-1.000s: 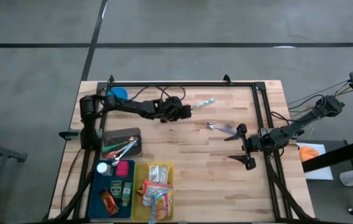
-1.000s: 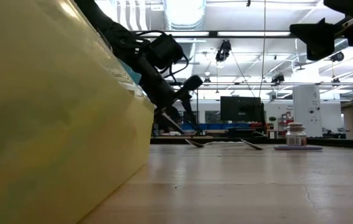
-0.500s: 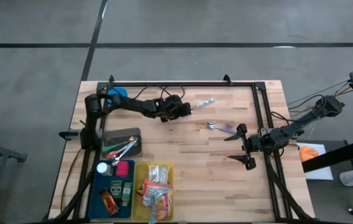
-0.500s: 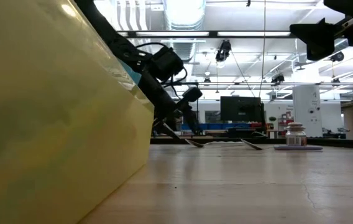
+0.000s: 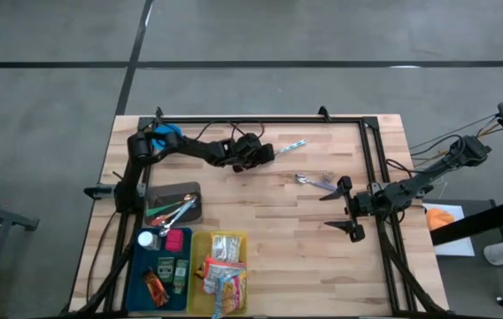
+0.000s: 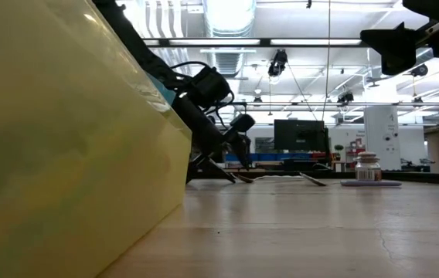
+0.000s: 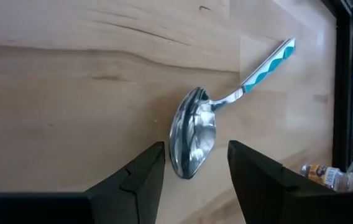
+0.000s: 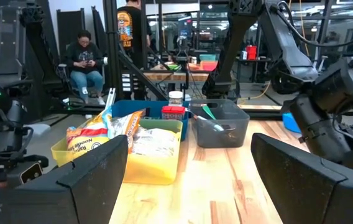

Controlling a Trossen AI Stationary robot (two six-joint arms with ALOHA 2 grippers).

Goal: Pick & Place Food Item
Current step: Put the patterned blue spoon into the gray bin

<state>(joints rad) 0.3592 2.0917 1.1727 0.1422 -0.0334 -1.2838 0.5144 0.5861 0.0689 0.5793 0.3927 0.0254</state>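
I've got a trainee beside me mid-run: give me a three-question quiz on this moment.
1. True or false: the left hand is closed on the teal-handled spoon.
2. Which bin holds the noodle packets? A) grey bin B) yellow bin C) blue bin
3. Fill in: the right hand waits, fingers ____, near the table's right edge.

Key: 1 false, the spoon lies on the table between open fingers; 2 B; 3 open.

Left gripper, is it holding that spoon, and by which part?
Nothing is held. The left gripper is open around the spoon bowl; the right gripper is open and empty.
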